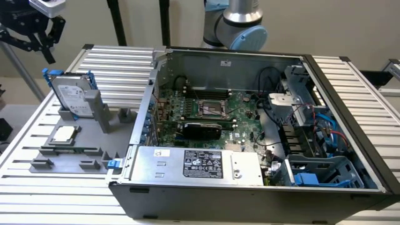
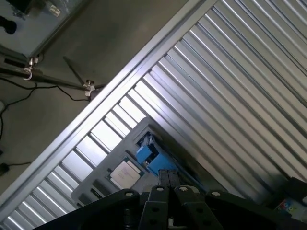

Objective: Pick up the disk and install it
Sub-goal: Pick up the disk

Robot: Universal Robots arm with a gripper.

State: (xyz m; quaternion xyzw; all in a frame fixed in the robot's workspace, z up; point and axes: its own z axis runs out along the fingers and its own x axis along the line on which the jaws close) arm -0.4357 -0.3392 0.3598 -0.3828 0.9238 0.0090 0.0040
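Pincer (image 2: 168, 178) closed tip to tip, gripping nothing, hanging above the disk (image 1: 70, 96), disk upright in a grey holder (image 1: 93, 112) on the tabletop (image 1: 119, 61), beside the open computer case (image 1: 187, 201)

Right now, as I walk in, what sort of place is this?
Probably a robotics lab testing computer assembly: a robot arm, an open desktop computer case with its motherboard exposed, and a disk upright in a grey parts holder on a slatted metal table.
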